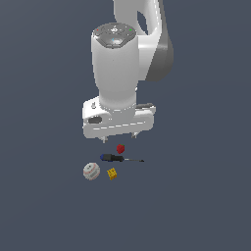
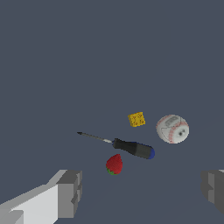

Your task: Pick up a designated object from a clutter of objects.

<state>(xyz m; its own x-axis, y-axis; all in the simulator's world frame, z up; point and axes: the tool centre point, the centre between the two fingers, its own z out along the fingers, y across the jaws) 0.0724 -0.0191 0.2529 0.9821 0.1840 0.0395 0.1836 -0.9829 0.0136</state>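
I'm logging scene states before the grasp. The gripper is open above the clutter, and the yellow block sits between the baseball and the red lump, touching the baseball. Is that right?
Not quite: the yellow block does not touch the baseball; the wrist view shows bare floor between them. The gripper is open above the clutter, but the screwdriver, not the block, lies between baseball and red lump.

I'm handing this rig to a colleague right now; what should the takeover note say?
Gripper: open, empty, hovering above the clutter.
Yellow block (the target): on the surface, untouched, between the baseball and the screwdriver, apart from both.
Red lump: on the far side of the screwdriver from the block; in the wrist view it looks like a strawberry.
Done: nothing grasped yet.
Left: centre over the yellow block, descend, close on it, lift. The baseball sits close by, so mind finger clearance.
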